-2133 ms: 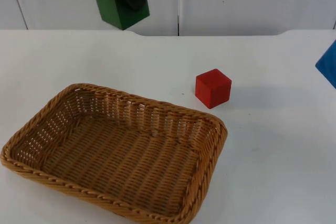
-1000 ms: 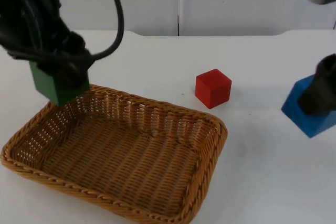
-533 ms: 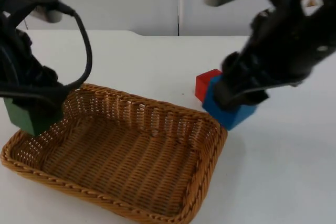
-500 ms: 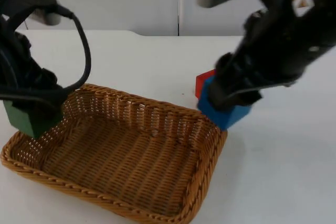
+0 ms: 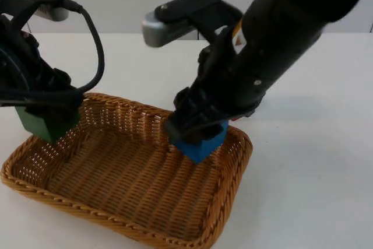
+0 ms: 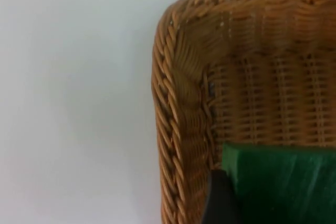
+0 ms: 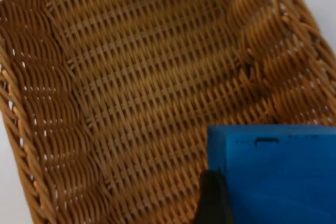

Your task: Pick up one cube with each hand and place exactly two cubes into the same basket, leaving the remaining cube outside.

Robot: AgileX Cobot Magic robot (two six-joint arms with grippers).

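Top view: left gripper (image 5: 48, 122) clamps green cube (image 5: 44, 124) over basket (image 5: 230, 197) left end, right gripper (image 5: 195, 134) clamps blue cube (image 5: 200, 143) over its right; lower both past the rim before releasing

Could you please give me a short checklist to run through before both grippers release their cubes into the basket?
1. Left gripper holds the green cube: ok.
2. Right gripper holds the blue cube: ok.
3. Blue cube is over the wicker basket interior; the right wrist view shows weave beneath it: ok.
4. Green cube is inside the rim; it hangs at the basket's corner, close to the edge: ok.
5. Basket floor under both cubes is free of other things: ok.
6. Red cube stays outside, on the table; it is mostly hidden behind the right arm: cannot tell.
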